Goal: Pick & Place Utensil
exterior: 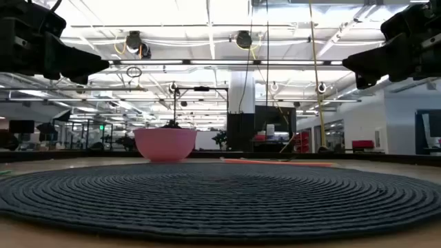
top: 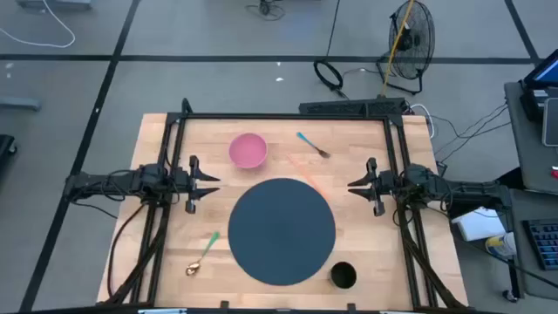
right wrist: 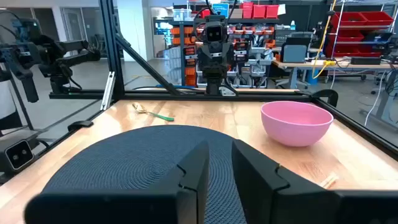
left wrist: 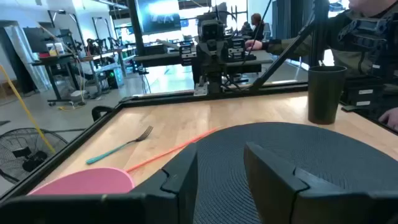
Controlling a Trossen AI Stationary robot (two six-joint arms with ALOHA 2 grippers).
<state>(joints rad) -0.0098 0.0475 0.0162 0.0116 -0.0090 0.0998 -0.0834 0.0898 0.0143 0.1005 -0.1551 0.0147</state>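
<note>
A fork [top: 312, 145] with a teal handle lies flat on the wooden table at the far side, right of a pink bowl [top: 248, 150]. A spoon [top: 202, 253] with a green handle lies near the front left, beside the dark round woven mat [top: 282, 230]. My left gripper [top: 212, 183] hovers open at the mat's left edge, above the table, pointing right. My right gripper [top: 353, 185] hovers at the mat's right edge, pointing left, its fingers a little apart with nothing between them. In the left wrist view the fork [left wrist: 118, 146] lies beyond the bowl [left wrist: 87, 180].
A black cup [top: 343, 276] stands at the mat's near right edge. A thin orange stick [left wrist: 168, 152] lies on the wood between the fork and the mat. Black frame rails border the table. A person sits beyond the right side [left wrist: 373, 37].
</note>
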